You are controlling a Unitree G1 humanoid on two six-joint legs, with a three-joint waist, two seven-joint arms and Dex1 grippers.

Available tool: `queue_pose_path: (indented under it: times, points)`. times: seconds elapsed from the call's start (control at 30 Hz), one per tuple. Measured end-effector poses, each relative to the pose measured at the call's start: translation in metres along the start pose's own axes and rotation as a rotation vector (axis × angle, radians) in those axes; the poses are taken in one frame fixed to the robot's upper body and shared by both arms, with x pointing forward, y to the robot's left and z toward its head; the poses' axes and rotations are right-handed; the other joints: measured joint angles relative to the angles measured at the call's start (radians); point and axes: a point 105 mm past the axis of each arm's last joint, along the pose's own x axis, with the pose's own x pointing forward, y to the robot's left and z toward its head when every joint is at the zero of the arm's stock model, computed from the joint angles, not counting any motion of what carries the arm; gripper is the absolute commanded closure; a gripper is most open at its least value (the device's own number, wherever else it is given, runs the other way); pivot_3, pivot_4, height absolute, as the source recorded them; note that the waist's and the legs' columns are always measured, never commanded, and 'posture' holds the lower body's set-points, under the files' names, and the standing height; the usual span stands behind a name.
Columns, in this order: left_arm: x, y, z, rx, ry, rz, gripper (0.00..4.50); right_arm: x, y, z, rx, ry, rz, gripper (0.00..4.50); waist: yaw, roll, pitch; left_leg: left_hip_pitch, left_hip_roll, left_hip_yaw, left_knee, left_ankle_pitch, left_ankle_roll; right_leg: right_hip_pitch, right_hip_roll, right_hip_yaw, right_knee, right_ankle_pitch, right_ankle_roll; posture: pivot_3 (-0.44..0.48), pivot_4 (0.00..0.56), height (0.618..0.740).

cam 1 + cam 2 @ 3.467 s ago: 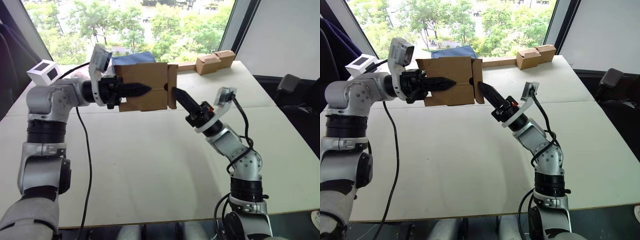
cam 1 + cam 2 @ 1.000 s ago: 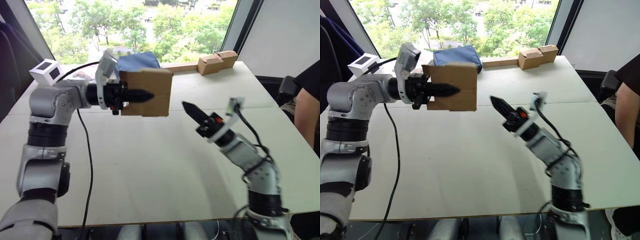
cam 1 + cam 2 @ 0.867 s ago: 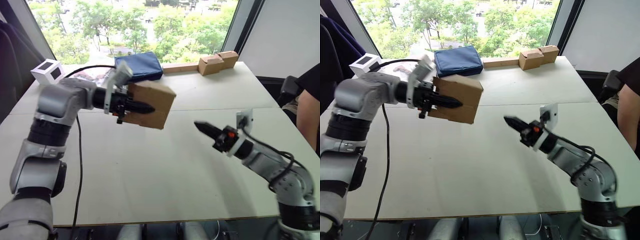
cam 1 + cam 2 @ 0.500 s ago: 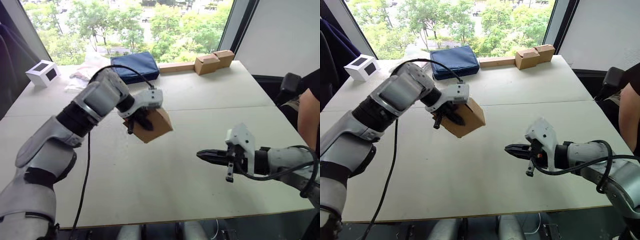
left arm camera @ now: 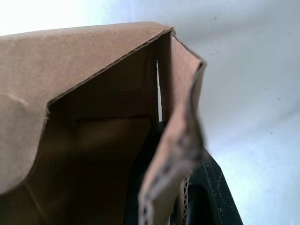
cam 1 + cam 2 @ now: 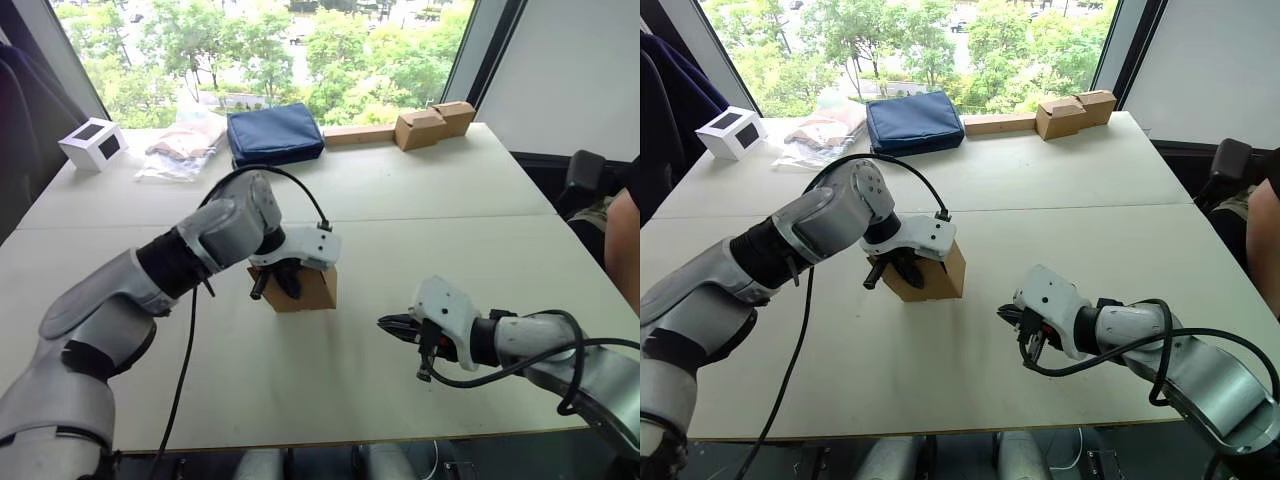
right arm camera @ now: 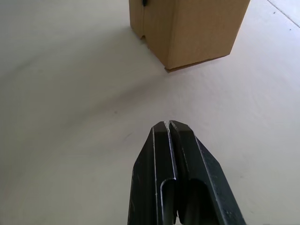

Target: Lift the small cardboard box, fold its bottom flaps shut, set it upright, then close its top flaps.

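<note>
I see the small cardboard box (image 6: 308, 288) standing on the table (image 6: 420, 190), near the middle and a little toward the near edge. My left gripper (image 6: 902, 268) is clamped on it: in the left wrist view one black finger (image 5: 208, 187) lies outside a cardboard wall and the other is inside the open carton, with the wall pinched between. The top flaps (image 5: 178, 117) stand open there. My right gripper (image 7: 171, 129) has its fingers pressed together, holding nothing, just above the table surface and apart from the box, pointing toward it. At the far edge I see a blue pouch (image 6: 273, 133), a white cube box (image 6: 92, 144) and the joined tan boxes (image 6: 432, 123).
</note>
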Motion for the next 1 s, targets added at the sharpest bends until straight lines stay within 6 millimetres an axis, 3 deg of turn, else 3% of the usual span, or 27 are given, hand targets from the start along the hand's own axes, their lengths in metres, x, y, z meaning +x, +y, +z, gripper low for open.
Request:
queue_pose_path:
  times: [0.13,0.23,0.33,0.6,0.7,0.77,0.87,0.9,0.97,1.0]
  points:
    - [0.001,-0.001,0.004,-0.023,-0.003,-0.009,2.52,0.002,-0.002,-0.001,-0.007,0.002,-0.021,4.50,-0.001,0.000,0.000,0.000,0.000,0.000,0.000,0.000,0.000,0.000,0.000,0.000,0.000,0.000,0.000,0.000,0.150,0.740]
    - [-0.001,-0.001,0.013,-0.061,-0.031,-0.022,2.52,0.001,-0.005,-0.004,-0.007,0.014,-0.032,4.50,0.001,0.000,0.000,0.000,0.000,-0.001,0.000,0.000,0.000,0.000,0.000,0.000,0.000,0.000,0.000,0.000,0.150,0.740]
    - [-0.018,0.003,0.037,-0.088,-0.104,-0.007,2.52,0.000,-0.005,-0.006,-0.002,0.016,-0.022,4.50,0.003,0.000,0.000,-0.001,0.000,-0.001,0.001,0.000,0.000,0.000,0.000,0.000,0.000,0.000,0.000,0.000,0.150,0.740]
    - [-0.057,0.007,0.051,-0.230,-0.304,-0.004,2.52,-0.001,-0.014,0.007,-0.038,-0.021,-0.012,4.50,-0.004,0.000,0.000,0.000,0.001,-0.001,0.000,0.000,0.000,-0.001,0.002,0.002,0.001,0.000,0.000,0.000,0.150,0.740]
    - [-0.083,0.014,0.059,-0.314,-0.501,0.018,2.52,0.000,-0.019,0.019,-0.009,-0.097,-0.023,4.50,-0.002,0.000,0.000,0.000,0.001,-0.001,0.000,0.000,0.000,-0.001,0.002,0.002,0.001,0.000,0.000,0.000,0.150,0.740]
    - [-0.116,0.028,0.062,-0.373,-0.694,0.121,2.52,0.000,-0.027,0.026,0.048,-0.169,-0.054,4.50,0.000,0.000,0.000,0.000,0.001,-0.001,0.001,0.000,0.000,0.000,0.002,0.002,0.001,0.000,0.000,0.000,0.150,0.740]
    - [-0.155,0.048,0.048,-0.448,-0.933,0.313,2.52,0.001,-0.043,0.025,0.098,-0.203,-0.134,4.50,-0.002,0.001,-0.001,0.001,0.000,0.000,0.000,0.000,0.000,0.000,0.001,0.002,0.002,0.000,0.000,0.000,0.150,0.740]
    - [-0.163,0.055,0.030,-0.493,-1.027,0.409,2.75,0.000,-0.051,0.023,0.097,-0.195,-0.172,4.50,-0.005,0.003,-0.002,0.003,0.000,0.002,-0.001,0.000,0.000,0.000,0.001,0.005,0.002,0.000,0.000,0.000,0.150,0.740]
    - [-0.156,0.061,-0.008,-0.615,-1.095,0.518,3.20,0.000,-0.059,0.022,0.100,-0.194,-0.214,4.50,-0.007,0.004,-0.003,0.006,0.001,0.003,-0.003,0.001,-0.001,0.000,0.001,0.008,0.003,0.000,0.000,0.000,0.150,0.740]
    - [-0.142,0.059,-0.032,-0.693,-1.099,0.572,3.60,0.001,-0.062,0.023,0.099,-0.205,-0.232,4.50,-0.009,0.004,-0.003,0.006,0.001,0.003,-0.003,0.001,-0.001,-0.001,0.002,0.010,0.003,0.000,0.000,0.000,0.150,0.740]
